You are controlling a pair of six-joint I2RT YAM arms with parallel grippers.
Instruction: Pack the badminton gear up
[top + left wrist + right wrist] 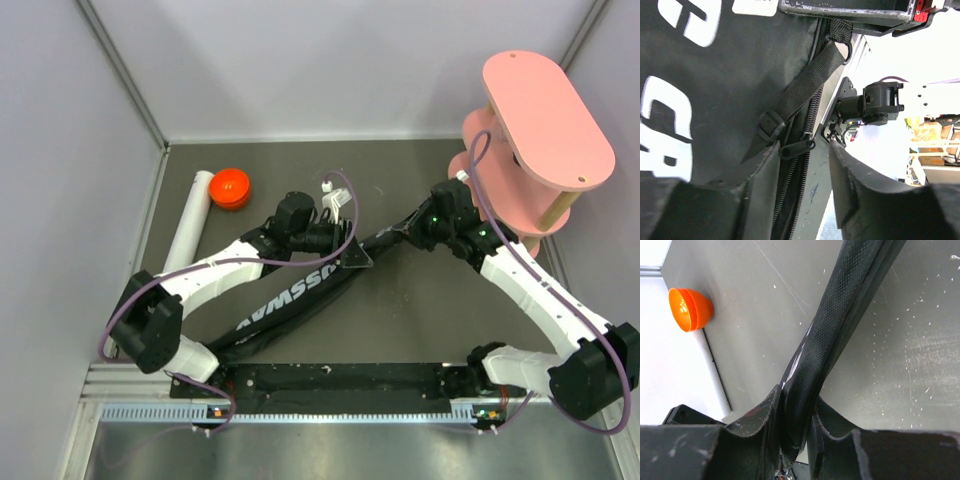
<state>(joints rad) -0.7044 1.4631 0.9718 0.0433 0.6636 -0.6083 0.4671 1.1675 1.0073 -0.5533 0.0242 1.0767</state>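
The black "CROSSWAY" bag (290, 300) lies diagonally across the table, its narrow handle end pointing to the back right. My left gripper (340, 250) is open over the bag's edge. In the left wrist view its jaws (802, 160) stand wide apart around the zipper line, with the black zipper pull (797, 147) just beyond them and a black strap (805, 85) above. My right gripper (405, 235) is shut on the bag's narrow end (815, 355). The white tube (190, 225) lies at the back left with stacked orange bowls (230, 188) beside it. The rackets and shuttlecocks are out of view.
The pink tiered oval shelf (545, 120) stands at the back right, close behind my right arm. The orange bowls also show in the right wrist view (690, 310), near the wall. Grey walls bound the table at the back and on both sides.
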